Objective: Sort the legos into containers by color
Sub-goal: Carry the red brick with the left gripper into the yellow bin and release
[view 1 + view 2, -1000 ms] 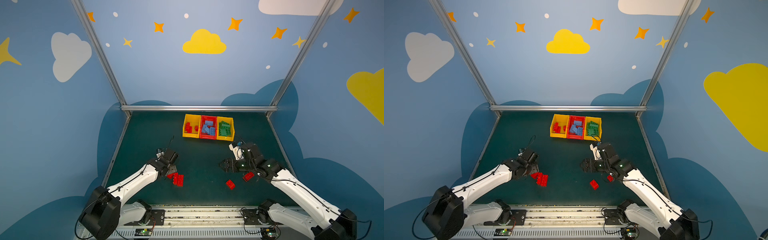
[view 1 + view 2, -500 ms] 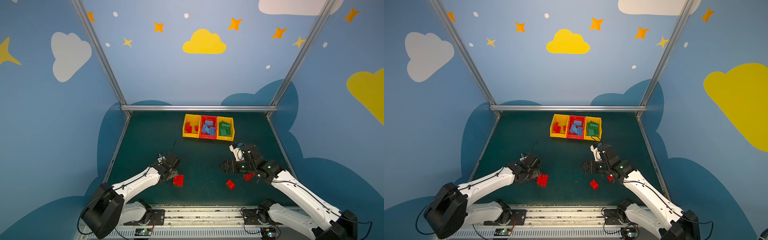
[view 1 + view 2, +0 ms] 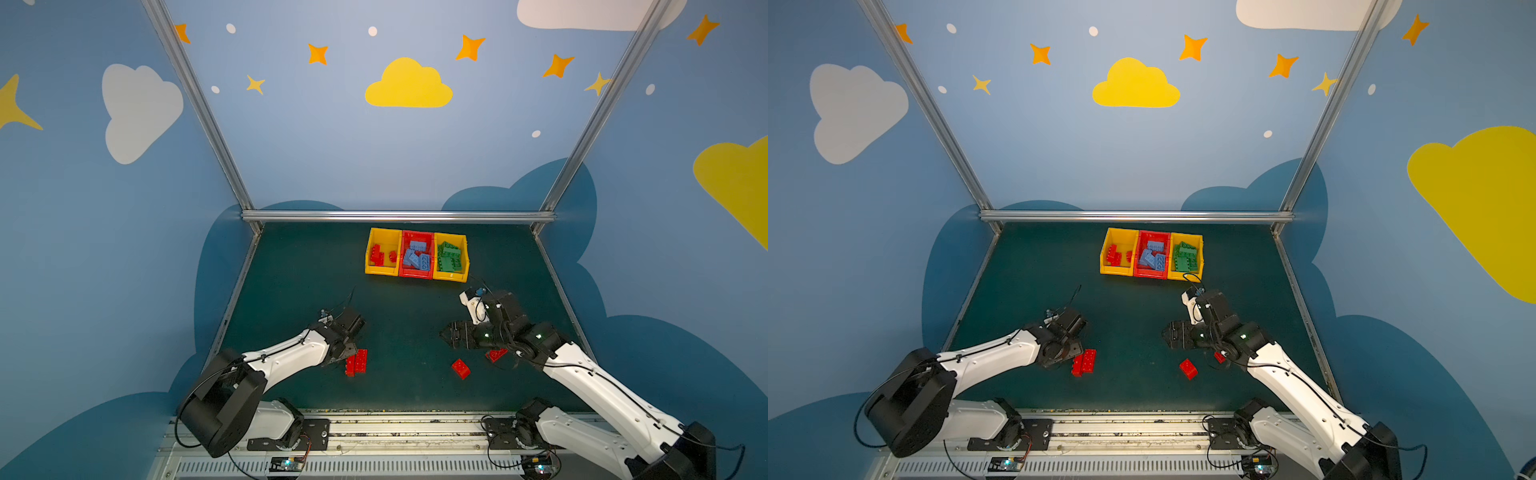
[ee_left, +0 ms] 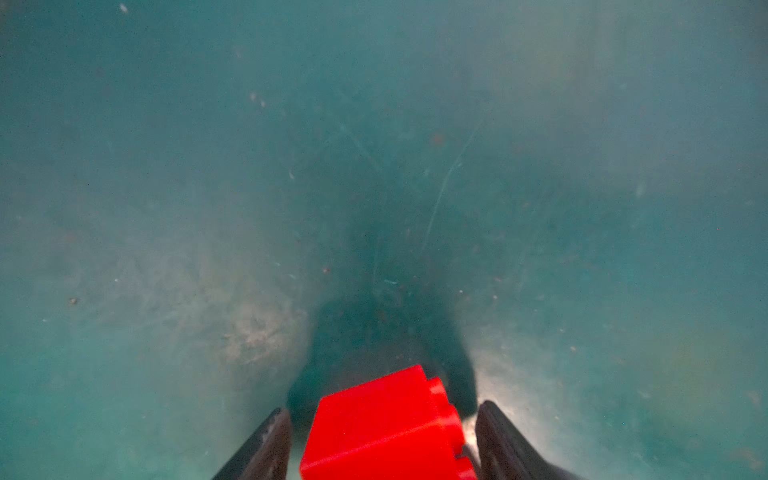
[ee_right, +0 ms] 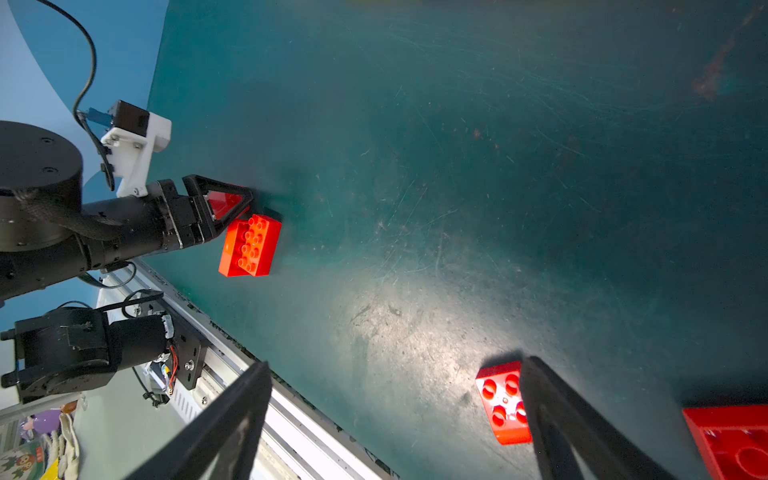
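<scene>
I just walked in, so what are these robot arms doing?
They are sorting legos by color into the containers. Only red ones lie loose. The left gripper straddles a red brick on the table, jaws not yet touching it. The right gripper hangs open near two more loose red bricks.

Far side of table (image 3: 299, 282), right of centre: containers (image 3: 415, 273) in a row, legos (image 3: 415, 255) inside each | near left: two bricks (image 3: 357, 362) side by side | near right: single brick (image 3: 460, 368) | just behind-right of it: another brick (image 3: 496, 354)
</scene>
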Tool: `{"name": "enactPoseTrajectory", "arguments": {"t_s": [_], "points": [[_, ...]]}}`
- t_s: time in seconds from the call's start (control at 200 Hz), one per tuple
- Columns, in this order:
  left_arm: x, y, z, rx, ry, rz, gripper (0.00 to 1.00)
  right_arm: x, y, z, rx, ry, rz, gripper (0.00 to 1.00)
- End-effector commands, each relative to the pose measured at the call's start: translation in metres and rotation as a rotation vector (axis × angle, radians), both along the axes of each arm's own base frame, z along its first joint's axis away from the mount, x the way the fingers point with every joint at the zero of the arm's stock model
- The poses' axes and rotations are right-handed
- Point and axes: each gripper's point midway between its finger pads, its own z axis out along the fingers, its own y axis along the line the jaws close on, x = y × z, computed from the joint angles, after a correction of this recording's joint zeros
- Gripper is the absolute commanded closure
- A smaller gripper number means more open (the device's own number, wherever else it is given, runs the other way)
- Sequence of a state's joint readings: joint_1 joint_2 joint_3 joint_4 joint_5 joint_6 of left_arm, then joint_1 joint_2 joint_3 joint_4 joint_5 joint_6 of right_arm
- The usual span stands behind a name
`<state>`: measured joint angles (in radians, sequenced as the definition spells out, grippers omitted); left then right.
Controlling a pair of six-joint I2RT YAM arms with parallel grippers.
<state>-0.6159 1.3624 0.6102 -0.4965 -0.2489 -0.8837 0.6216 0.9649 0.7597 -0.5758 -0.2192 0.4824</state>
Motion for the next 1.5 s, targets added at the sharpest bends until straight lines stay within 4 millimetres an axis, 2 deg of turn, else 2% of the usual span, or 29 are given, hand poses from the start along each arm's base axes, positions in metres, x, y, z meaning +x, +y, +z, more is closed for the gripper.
{"name": "enactPoseTrajectory", "arguments": {"t_s": [0.0,0.11,0.255,0.38,0.536,0.616,0.716,0.746,0.816,0.951,0.961,0.981,0.986,0.991,1.026,1.171,1.336,1.381,1.457,1.497], "points": [[0.004,0.0,0.001,0.015,0.0,0.013,0.33,-0.003,-0.006,-0.004,-0.017,-0.006,-0.013,0.09],[0.006,0.001,0.0,0.038,0.008,0.021,0.4,-0.003,-0.007,-0.005,-0.02,-0.014,-0.017,0.09],[0.009,0.0,0.0,0.055,0.02,0.015,0.57,-0.002,-0.007,-0.004,-0.021,-0.016,-0.013,0.09],[0.018,-0.001,0.009,0.081,0.01,0.008,0.7,-0.001,-0.005,-0.001,-0.016,-0.022,-0.008,0.09],[0.043,-0.005,0.033,0.134,-0.017,-0.012,0.72,0.001,-0.004,0.004,-0.013,-0.036,-0.004,0.09],[0.065,-0.015,0.049,0.129,-0.042,-0.033,0.72,0.004,-0.005,0.007,-0.013,-0.05,-0.009,0.09],[0.105,-0.031,0.073,0.109,-0.085,-0.056,0.72,0.008,-0.006,0.01,-0.012,-0.065,-0.02,0.09],[0.115,-0.035,0.076,0.111,-0.081,-0.071,0.72,0.01,-0.006,0.01,-0.01,-0.065,-0.022,0.09],[0.148,-0.05,0.095,0.095,-0.116,-0.095,0.72,0.013,-0.006,0.011,-0.001,-0.065,-0.027,0.09],[0.212,-0.078,0.111,0.075,-0.146,-0.135,0.72,0.02,-0.004,0.01,0.019,-0.049,-0.038,0.09],[0.218,-0.081,0.12,0.062,-0.165,-0.135,0.72,0.021,-0.004,0.01,0.019,-0.047,-0.038,0.09],[0.228,-0.084,0.123,0.056,-0.173,-0.138,0.72,0.022,-0.004,0.009,0.022,-0.044,-0.041,0.09],[0.228,-0.083,0.113,0.065,-0.152,-0.14,0.72,0.023,-0.004,0.009,0.022,-0.043,-0.042,0.09],[0.232,-0.085,0.12,0.055,-0.168,-0.14,0.72,0.023,-0.004,0.009,0.021,-0.041,-0.042,0.09],[0.249,-0.09,0.126,0.041,-0.183,-0.144,0.72,0.026,-0.004,0.008,0.023,-0.035,-0.046,0.09],[0.307,-0.108,0.119,0.008,-0.195,-0.166,0.72,0.038,-0.003,0.002,0.034,-0.005,-0.062,0.09],[0.353,-0.124,0.106,-0.045,-0.245,-0.188,0.69,0.051,-0.003,-0.001,0.019,0.031,-0.087,0.09],[0.364,-0.13,0.101,-0.065,-0.27,-0.204,0.63,0.054,-0.003,-0.002,0.015,0.037,-0.092,0.09],[0.375,-0.138,0.097,-0.103,-0.307,-0.22,0.39,0.058,-0.004,-0.001,0.013,0.041,-0.096,0.09],[0.378,-0.14,0.099,-0.114,-0.322,-0.22,0.32,0.059,-0.004,-0.001,0.011,0.043,-0.099,0.09]]}}
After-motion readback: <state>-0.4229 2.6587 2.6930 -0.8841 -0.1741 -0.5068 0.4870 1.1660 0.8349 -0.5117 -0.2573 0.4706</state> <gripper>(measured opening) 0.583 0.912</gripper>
